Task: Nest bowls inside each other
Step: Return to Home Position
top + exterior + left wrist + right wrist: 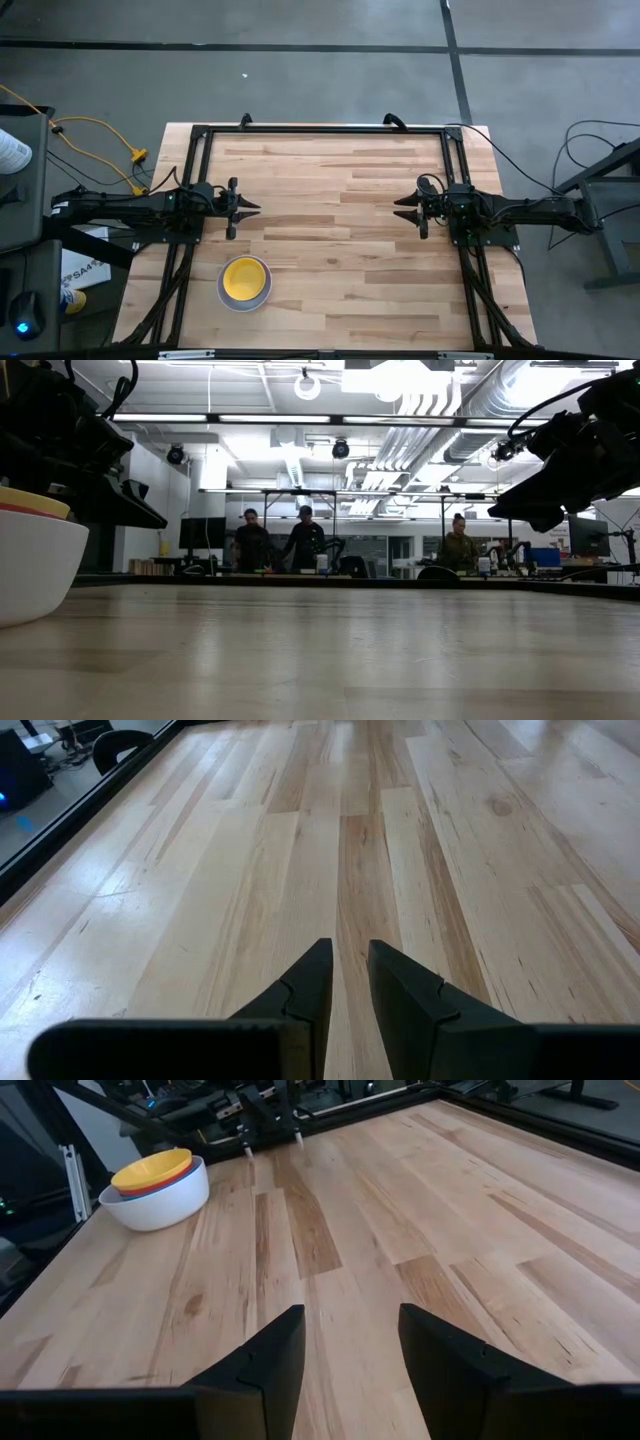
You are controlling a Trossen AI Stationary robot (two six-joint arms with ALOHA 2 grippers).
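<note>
Risk: slight. Left gripper (252,208), fingers narrowly apart and empty, hovers near the large white round plastic bowl (160,1205) holding the nest, small yellow plastic bowl (150,1170) uppermost. Right gripper (402,208), apart and empty, sits well clear of that bowl. A low left-arm sweep could upset it.

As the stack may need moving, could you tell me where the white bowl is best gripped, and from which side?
Probably its rim, from above. The white bowl stands upright, its wall curving in toward the base, so a side pinch could slip. A ring of rim shows around the yellow bowl; the left tool is nearest.
</note>
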